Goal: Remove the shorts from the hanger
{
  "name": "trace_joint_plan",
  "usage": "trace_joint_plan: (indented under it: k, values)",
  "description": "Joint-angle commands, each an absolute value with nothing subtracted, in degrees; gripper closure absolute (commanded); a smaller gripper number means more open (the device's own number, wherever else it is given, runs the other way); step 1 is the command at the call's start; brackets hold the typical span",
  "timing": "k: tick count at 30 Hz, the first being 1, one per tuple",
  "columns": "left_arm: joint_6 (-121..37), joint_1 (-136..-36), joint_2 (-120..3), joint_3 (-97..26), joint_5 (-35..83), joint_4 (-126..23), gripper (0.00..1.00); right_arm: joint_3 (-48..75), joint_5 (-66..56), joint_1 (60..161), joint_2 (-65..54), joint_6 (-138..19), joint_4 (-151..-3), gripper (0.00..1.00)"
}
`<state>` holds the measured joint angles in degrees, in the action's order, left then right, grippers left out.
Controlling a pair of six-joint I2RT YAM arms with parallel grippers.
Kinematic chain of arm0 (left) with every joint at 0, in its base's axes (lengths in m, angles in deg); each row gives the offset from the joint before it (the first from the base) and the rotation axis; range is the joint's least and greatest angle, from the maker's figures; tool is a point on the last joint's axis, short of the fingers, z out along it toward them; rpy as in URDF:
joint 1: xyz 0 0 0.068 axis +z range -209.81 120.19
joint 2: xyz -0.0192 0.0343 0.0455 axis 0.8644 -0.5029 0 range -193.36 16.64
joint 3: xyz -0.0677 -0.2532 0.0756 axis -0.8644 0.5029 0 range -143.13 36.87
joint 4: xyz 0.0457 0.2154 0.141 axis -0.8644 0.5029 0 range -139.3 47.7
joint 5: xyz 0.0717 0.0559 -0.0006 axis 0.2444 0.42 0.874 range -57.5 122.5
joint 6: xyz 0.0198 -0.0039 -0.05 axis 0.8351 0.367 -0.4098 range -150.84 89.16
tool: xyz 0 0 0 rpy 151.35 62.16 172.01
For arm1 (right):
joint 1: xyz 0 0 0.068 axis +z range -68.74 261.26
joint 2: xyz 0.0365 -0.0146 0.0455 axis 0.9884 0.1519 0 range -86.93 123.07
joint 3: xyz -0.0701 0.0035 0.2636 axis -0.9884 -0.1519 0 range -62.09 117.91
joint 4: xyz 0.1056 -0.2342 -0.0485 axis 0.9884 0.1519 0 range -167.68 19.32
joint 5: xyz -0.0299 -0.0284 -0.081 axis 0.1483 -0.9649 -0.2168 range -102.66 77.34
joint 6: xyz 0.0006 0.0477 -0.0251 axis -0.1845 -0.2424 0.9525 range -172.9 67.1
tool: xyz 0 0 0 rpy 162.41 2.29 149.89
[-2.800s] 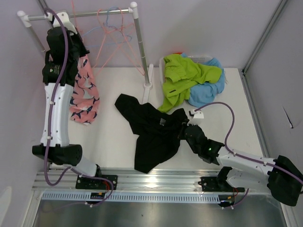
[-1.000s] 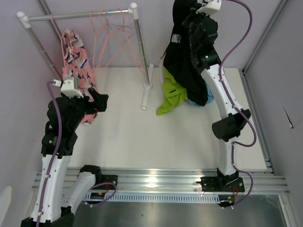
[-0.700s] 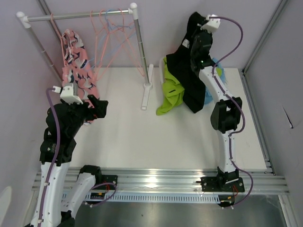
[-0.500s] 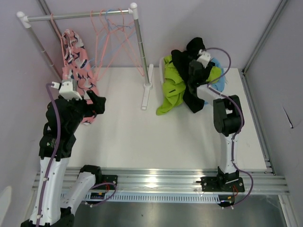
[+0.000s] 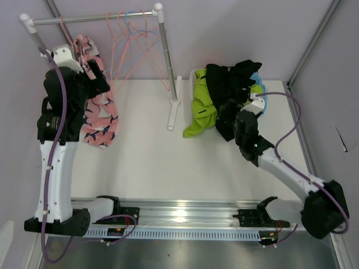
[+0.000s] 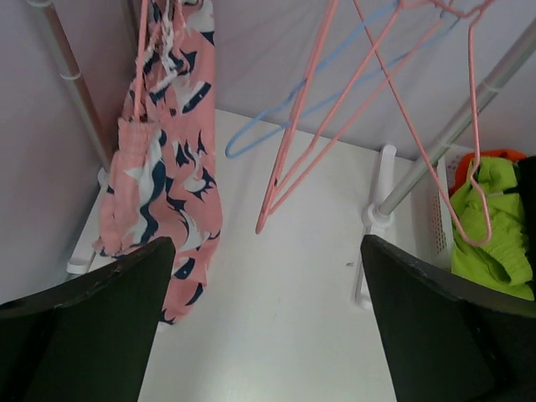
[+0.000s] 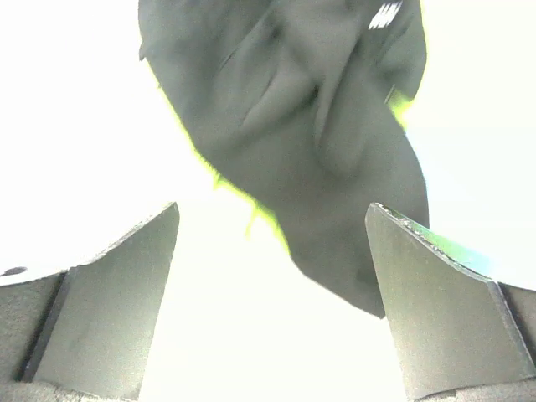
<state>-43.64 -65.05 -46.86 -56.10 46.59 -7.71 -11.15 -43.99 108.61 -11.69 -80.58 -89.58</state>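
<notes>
Top view: pink shorts (image 5: 100, 115) hang below rail (image 5: 90, 18), upper left, beside my left gripper (image 5: 95, 72); black shorts (image 5: 230, 81) heaped upper right, near my right gripper (image 5: 226, 115).
Left wrist: fingers (image 6: 100, 318) spread wide, empty.
Right wrist: fingers (image 7: 109, 293) apart, holding nothing; black shorts upper centre.

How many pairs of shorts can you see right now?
5. Pink shorts hang from the rack, left. Black shorts top the pile at right, over green shorts, with slivers of blue shorts and orange shorts showing. Others may be hidden.

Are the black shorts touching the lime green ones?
Touching. The top view shows the black shorts draped directly over the lime green shorts, overlapping them.
</notes>
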Motion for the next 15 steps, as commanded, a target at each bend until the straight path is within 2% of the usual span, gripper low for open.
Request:
trace_joint_plan:
  k: [1,7,9,13,15]
  values:
    - [-41.4,-61.9,-53.1,-64.6,49.6,-5.8,0.01,-20.1,-42.1,114.8,-23.5,-84.9,-82.2,0.01]
    - [-43.0,-53.7,-62.4,-72.0,45.2,-3.7,0.03,-30.6,-42.3,128.6,-36.4,-89.1,-80.7,0.01]
    - [-43.8,-53.0,-64.6,-75.5,45.8,-2.1,0.12,-33.6,-42.8,131.2,-36.8,-90.2,-81.7,0.01]
    - [-44.4,-52.9,-69.2,-80.2,48.1,0.6,0.19,-35.5,-43.7,136.3,-34.5,-90.5,-82.3,0.01]
    - [-44.5,-52.9,-70.3,-81.7,50.2,0.9,0.19,-36.2,-44.0,137.2,-32.5,-90.3,-83.6,0.01]
